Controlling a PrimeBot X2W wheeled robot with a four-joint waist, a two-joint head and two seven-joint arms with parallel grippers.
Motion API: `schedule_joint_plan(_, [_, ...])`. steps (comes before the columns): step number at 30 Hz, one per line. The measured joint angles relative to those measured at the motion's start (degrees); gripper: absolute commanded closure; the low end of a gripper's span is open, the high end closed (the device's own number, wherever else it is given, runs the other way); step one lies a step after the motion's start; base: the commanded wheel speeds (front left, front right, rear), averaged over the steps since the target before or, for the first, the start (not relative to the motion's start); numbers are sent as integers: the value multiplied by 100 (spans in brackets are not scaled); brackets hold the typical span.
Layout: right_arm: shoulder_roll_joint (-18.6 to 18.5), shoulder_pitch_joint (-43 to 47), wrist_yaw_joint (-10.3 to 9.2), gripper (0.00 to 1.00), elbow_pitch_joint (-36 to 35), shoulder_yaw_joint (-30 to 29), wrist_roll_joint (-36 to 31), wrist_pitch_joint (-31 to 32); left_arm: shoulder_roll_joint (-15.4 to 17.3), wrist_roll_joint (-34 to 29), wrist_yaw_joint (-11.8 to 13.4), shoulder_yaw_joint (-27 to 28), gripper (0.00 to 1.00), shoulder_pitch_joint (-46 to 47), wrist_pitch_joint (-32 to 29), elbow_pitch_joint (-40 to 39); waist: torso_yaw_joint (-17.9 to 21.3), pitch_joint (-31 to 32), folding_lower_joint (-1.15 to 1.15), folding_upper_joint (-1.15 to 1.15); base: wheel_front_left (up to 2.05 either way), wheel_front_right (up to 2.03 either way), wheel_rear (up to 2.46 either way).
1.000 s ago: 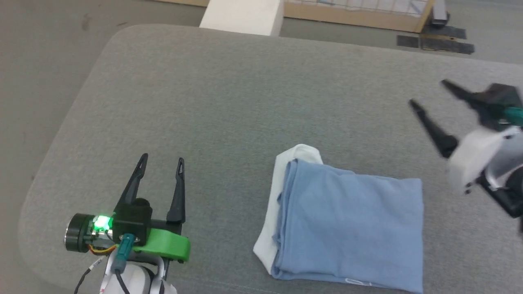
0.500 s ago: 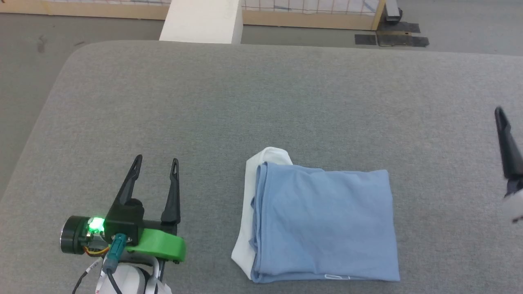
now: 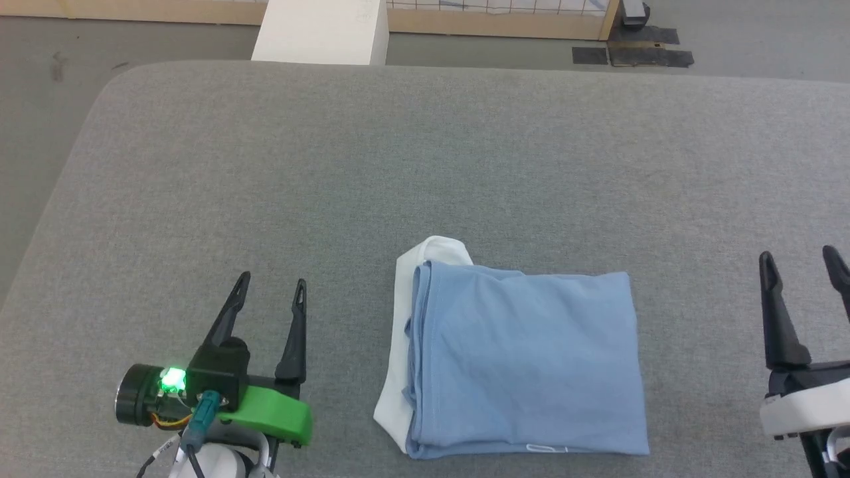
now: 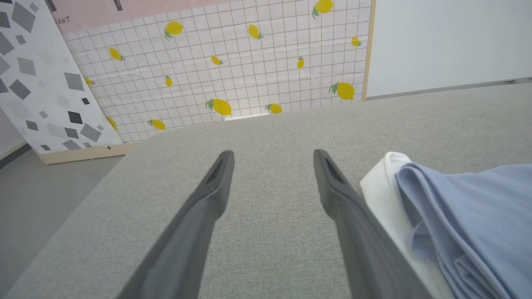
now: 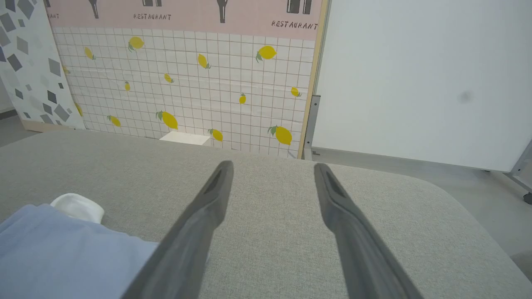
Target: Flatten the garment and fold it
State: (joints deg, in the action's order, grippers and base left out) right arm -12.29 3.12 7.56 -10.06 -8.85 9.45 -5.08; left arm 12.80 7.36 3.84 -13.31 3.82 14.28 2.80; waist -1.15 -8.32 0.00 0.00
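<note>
folded shirt lies between two open grippers

the left gripper (image 3: 272, 280) hangs over the near left of the tabletop (image 3: 425, 166), its two dark fingers spread apart and holding nothing. a green light (image 3: 172, 378) glows on its wrist. the right gripper (image 3: 798, 253) is at the near right edge, fingers likewise spread and empty. between them, close to the front edge, lies the shirt (image 3: 524, 358), folded into a flat light blue rectangle and touching neither gripper. a white layer (image 3: 392, 385) sticks out along its left side and rounds off at the far left corner. beyond the shirt the grey fabric tabletop runs to a rounded far left corner. past it a white block (image 3: 322, 30) stands on the floor (image 3: 40, 99), before a tiled panel (image 4: 257, 83) printed with yellow lemons.
</note>
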Motion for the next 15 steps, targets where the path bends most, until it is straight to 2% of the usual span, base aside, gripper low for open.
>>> schedule_joint_plan(5, [1,55,0,0,-36,41,-68,29,1,0,0,-47,0,1,0,-7,-22,-37,0,0,0,0,0])
schedule_joint_plan(10, [-177,55,0,0,-82,98,-9,188,8,-1,0,-81,0,10,0,-33,-46,-105,0,0,0,0,0])
schedule_joint_plan(15, [-391,55,0,0,-59,335,858,1066,16,-1,1,-110,0,30,1,-45,-90,-227,0,0,0,0,0])
